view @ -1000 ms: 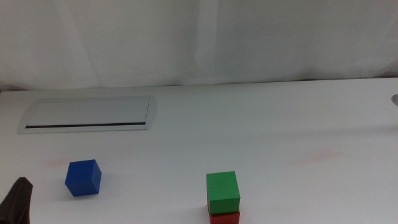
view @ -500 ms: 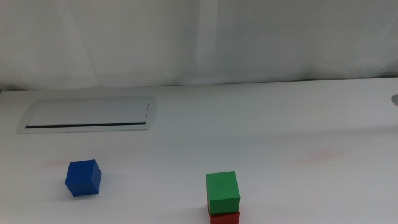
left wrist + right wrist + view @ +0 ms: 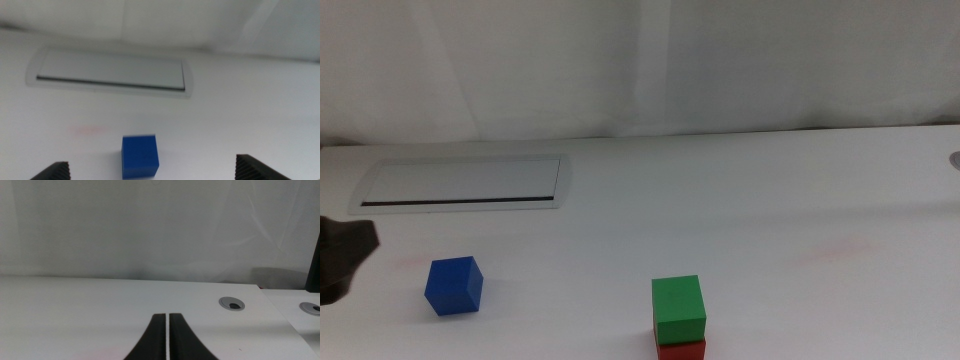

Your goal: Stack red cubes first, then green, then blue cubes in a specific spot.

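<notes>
The green cube sits squarely on the red cube at the table's front edge, right of centre; only the red cube's top strip shows. Alone on the white tabletop at the front left is the blue cube. My left gripper enters at the left edge, just left of the blue cube and apart from it. In the left wrist view its fingers stand wide open, with the blue cube ahead between them, untouched. My right gripper is shut on nothing, out of the middle view.
A flat silver-framed panel lies set into the table at the back left, beyond the blue cube. A round grommet hole shows ahead of the right gripper. A white curtain backs the table.
The left gripper showed at the bottom left corner a second ago, left the middle view, and now shows higher on the left edge beside the blue cube. The cubes have not moved.
</notes>
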Motion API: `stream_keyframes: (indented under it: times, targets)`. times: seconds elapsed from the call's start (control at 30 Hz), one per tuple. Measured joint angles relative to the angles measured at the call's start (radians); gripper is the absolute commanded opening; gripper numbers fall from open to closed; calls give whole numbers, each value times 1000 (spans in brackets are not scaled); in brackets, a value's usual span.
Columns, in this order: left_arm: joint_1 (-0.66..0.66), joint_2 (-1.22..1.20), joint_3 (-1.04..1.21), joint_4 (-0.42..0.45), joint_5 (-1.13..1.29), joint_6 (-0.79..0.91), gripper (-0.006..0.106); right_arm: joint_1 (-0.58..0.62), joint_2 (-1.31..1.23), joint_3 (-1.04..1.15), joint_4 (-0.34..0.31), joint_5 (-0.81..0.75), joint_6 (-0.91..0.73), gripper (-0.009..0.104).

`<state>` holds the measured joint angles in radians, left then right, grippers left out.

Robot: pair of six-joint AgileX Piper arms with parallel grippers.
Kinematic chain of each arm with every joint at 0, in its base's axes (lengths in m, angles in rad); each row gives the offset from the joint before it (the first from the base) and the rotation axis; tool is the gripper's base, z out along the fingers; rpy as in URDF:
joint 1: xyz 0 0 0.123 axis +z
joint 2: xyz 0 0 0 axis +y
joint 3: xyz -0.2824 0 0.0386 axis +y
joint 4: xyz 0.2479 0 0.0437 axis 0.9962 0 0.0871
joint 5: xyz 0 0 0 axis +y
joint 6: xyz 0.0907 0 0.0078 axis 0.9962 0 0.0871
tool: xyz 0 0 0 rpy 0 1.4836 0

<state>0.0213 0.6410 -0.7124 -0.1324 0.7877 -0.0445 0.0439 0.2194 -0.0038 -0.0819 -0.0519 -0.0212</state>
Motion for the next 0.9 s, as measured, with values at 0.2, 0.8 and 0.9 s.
stream_keyframes:
  times: [0.2,0.8,0.9]
  targets:
    - [0,187,-6,0,24,28,89,0,0,0,0,-2,0,-3]
    - [0,569,-6,0,-80,50,90,0,0,0,0,-6,0,-3]
    - [-7,613,-7,7,-103,50,90,0,0,0,0,-6,0,-3]
